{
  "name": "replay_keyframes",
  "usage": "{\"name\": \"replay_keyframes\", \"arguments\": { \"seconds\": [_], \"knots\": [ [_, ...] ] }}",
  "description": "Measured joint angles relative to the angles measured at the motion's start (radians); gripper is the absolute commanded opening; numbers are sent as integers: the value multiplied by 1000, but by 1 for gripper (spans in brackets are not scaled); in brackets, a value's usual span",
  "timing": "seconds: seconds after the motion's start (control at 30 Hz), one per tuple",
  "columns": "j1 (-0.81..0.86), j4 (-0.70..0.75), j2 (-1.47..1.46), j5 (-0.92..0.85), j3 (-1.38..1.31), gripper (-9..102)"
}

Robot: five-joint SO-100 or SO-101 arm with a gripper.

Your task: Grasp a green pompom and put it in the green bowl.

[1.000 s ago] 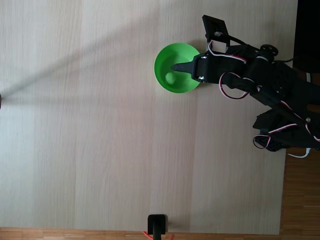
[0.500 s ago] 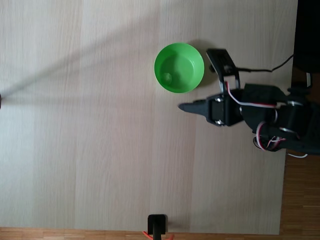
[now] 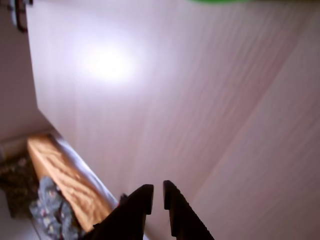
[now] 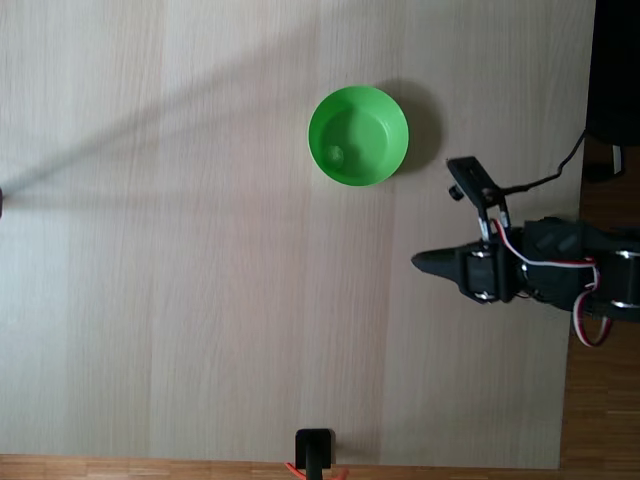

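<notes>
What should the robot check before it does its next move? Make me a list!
1. Green pompom inside the green bowl: ok, it lies on the bowl's left side in the fixed view.
2. Bowl upright on the table: ok.
3. Gripper empty: ok, nothing sits between the fingertips in the wrist view.
4. Gripper clear of the bowl: ok, it sits below and right of it in the fixed view.
5. More pompoms waiting on the table: none in sight.

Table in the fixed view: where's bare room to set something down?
The table is bare left of the green bowl and all across the middle down to the black stand at the bottom edge. It is crowded on the right, around the claw, below the bowl.
</notes>
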Motion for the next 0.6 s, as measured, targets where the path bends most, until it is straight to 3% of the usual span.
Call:
{"name": "replay_keyframes", "arguments": {
  "seconds": [0.6],
  "knots": [
    [-51, 0, 574, 6, 506, 1]
  ]
}}
